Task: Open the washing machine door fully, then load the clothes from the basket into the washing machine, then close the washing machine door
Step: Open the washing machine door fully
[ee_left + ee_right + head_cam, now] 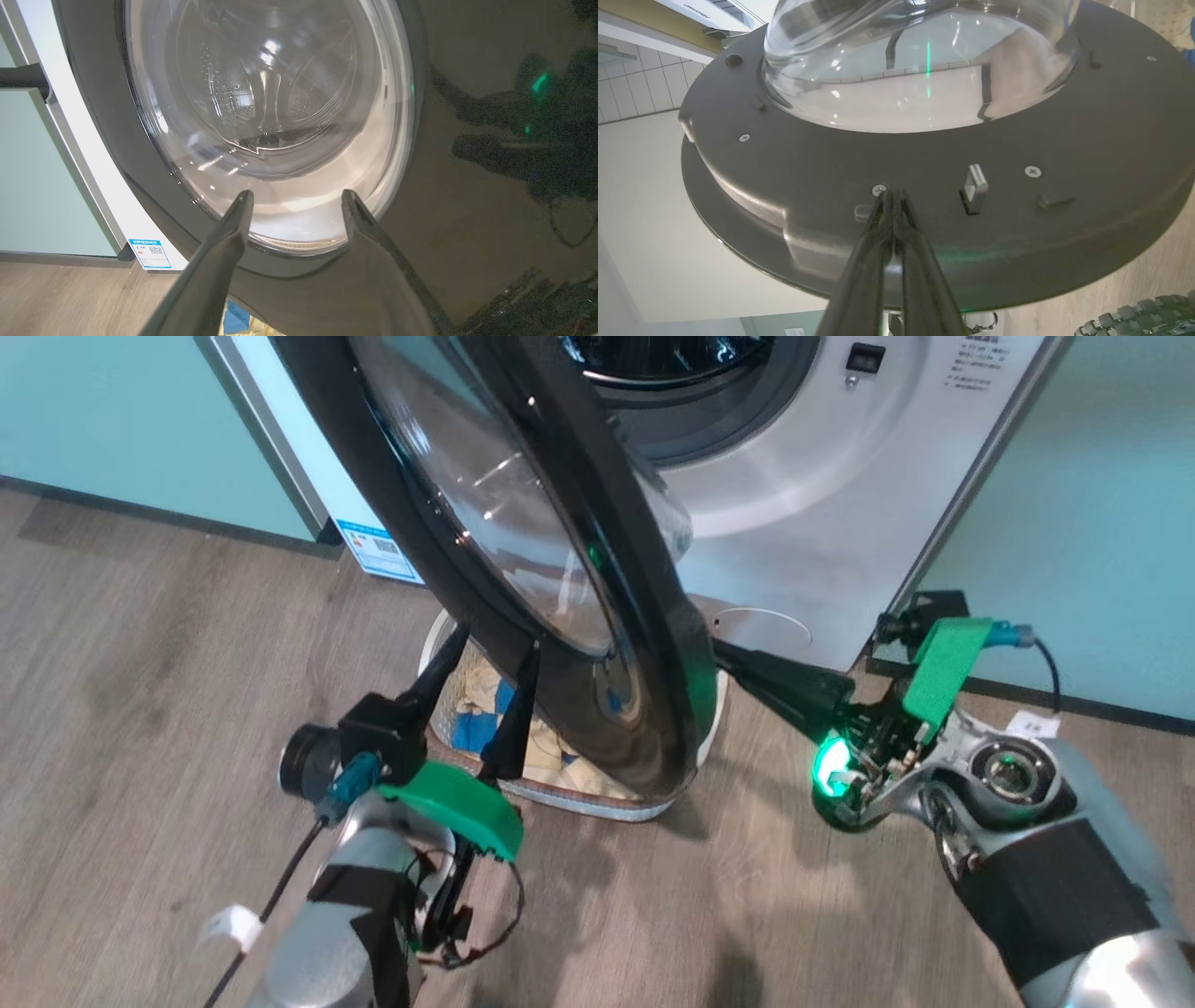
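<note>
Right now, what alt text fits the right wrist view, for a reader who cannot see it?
The right gripper, its two long dark fingers shut together, has its tips at the dark grey inner face of the large round washing machine door, beside a small metal latch tab. Its bulging clear glass window rises above.

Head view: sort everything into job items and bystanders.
Job: washing machine door, wide open; washing machine; basket; clothes in it; left gripper, open; right gripper, shut, against the door's inner face.
Bystanders: pale green cabinets; wooden floor.
</note>
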